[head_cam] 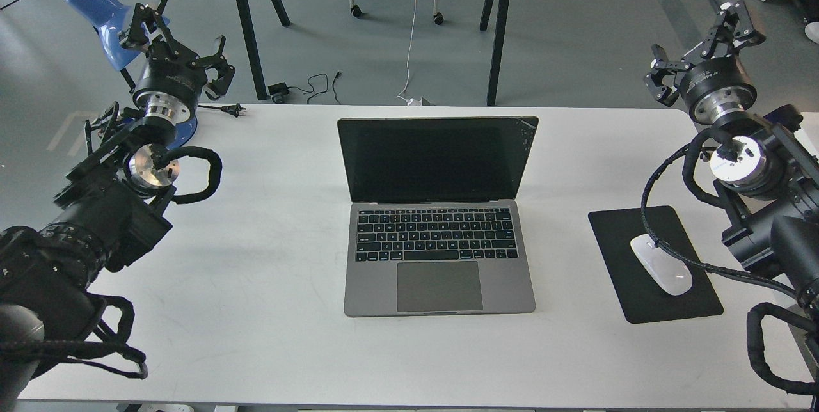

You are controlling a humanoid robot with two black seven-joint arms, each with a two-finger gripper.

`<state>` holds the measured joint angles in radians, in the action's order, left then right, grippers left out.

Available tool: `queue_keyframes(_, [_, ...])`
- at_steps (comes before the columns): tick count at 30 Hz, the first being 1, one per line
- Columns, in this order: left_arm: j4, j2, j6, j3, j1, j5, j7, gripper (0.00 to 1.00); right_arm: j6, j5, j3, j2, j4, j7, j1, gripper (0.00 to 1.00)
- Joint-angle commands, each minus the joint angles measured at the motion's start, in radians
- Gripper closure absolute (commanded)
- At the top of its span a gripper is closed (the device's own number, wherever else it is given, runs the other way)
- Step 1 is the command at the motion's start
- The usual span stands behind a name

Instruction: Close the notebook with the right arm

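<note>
From my remote station, the head view shows the notebook [439, 252] open at the middle of the white surface [269, 284], its base square to the near edge and its black screen raised and leaning slightly back toward the far edge. To its right, well apart, a black mouse pad [646, 300] carries a white mouse [662, 272]; a braided cable [665, 245] from my right arm [748, 169] drapes across the pad and the mouse. The right gripper [707, 47] is held above the far right corner of the surface, clear of the notebook, its jaws spread wide and holding nothing. The left gripper [179, 34] hangs over the far left corner, jaws likewise spread wide and empty, just in front of a blue lamp [96, 9]. Open surface lies between the notebook's lid and the right gripper, and also on the notebook's left side and along the near edge. Beyond the far edge, on the floor, stand the black legs of a frame [496, 34], with a white cord [409, 47] and a black plug lead [307, 89] trailing near them.
</note>
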<state>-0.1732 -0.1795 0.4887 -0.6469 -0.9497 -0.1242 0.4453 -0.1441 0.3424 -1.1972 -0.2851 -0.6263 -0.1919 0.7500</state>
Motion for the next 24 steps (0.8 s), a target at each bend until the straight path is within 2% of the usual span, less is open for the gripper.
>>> queue_keyframes(1, [0.001, 0.0, 0.0, 0.001, 0.0, 0.0, 0.001, 0.0, -0.006, -0.014, 0.002, 0.001, -0.001, 0.0, -0.003, 0.0])
queue_keyframes(6, [0.001, -0.002, 0.0, 0.003, 0.0, 0.0, 0.004, 0.0, -0.014, -0.026, 0.024, 0.014, -0.003, 0.0, -0.004, 0.0])
queue_keyframes(14, [0.001, -0.003, 0.0, 0.004, 0.002, 0.002, 0.003, 0.0, -0.008, -0.025, 0.126, 0.112, -0.006, -0.004, 0.021, 0.0])
queue_keyframes(24, [0.001, 0.0, 0.0, 0.004, 0.002, 0.002, 0.003, 0.0, -0.014, -0.022, 0.179, 0.205, 0.074, -0.026, 0.12, 0.0])
